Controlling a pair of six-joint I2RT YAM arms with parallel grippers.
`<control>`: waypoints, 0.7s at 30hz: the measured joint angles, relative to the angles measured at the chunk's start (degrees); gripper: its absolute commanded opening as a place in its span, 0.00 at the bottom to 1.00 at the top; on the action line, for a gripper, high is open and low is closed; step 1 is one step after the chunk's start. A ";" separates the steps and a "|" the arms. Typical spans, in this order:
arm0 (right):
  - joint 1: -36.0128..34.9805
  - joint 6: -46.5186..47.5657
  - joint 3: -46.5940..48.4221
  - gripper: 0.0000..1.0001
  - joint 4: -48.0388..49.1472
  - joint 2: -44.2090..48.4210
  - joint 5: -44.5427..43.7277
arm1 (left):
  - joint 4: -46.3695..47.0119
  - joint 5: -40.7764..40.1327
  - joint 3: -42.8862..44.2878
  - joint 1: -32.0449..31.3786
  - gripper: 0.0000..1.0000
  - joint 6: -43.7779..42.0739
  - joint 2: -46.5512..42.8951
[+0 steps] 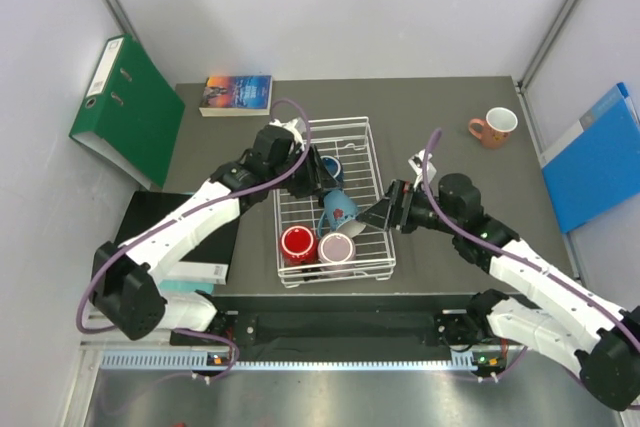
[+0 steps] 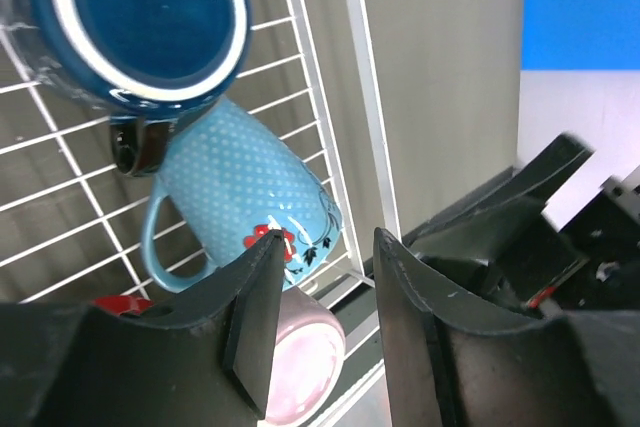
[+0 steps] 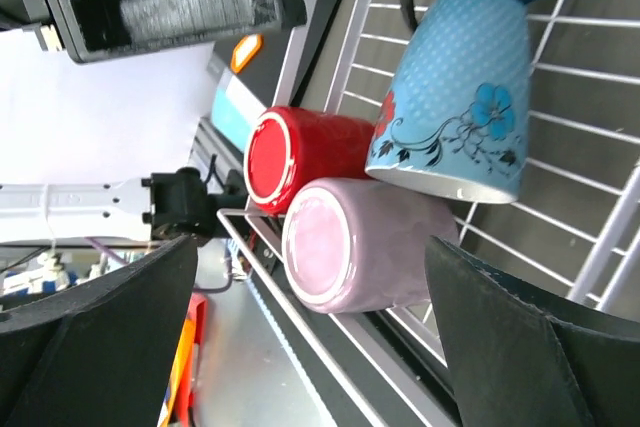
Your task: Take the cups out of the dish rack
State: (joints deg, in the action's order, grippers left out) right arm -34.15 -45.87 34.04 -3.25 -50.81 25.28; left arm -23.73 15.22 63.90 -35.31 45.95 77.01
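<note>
The white wire dish rack [image 1: 362, 152] holds the dark blue cup [image 1: 331, 167], the teal floral cup [image 1: 338, 209], the red cup [image 1: 298, 244] and the pale mauve cup [image 1: 337, 247], these two mouth down. The salmon-pink cup [image 1: 495, 127] stands on the table at the far right, outside the rack. My left gripper [image 1: 314, 187] [image 2: 325, 317] is open and empty, above the rack by the dark blue cup [image 2: 140, 17] and teal cup [image 2: 240, 197]. My right gripper [image 1: 372, 217] [image 3: 310, 347] is wide open at the rack's right side, its fingers near the teal cup's rim, not touching it.
A green binder [image 1: 125, 107] leans at the far left and a book [image 1: 237, 94] lies behind the rack. A black pad [image 1: 165, 232] lies left of the rack. A blue folder [image 1: 595, 157] leans at the right wall.
</note>
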 measured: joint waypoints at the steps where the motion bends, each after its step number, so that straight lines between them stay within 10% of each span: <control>1: -0.48 -0.85 -0.68 0.95 0.85 -0.02 0.15 | 0.00 -0.74 -0.31 0.00 0.45 0.20 -0.42; 21: -15.76 -16.79 -2.49 0.94 20.76 -10.64 -11.17 | -5.22 -21.62 -3.50 -0.04 0.48 3.67 -15.56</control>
State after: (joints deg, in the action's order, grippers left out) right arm -49.91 -62.65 31.55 17.52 -61.45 14.11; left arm -28.95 -6.39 60.40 -35.35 49.63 61.45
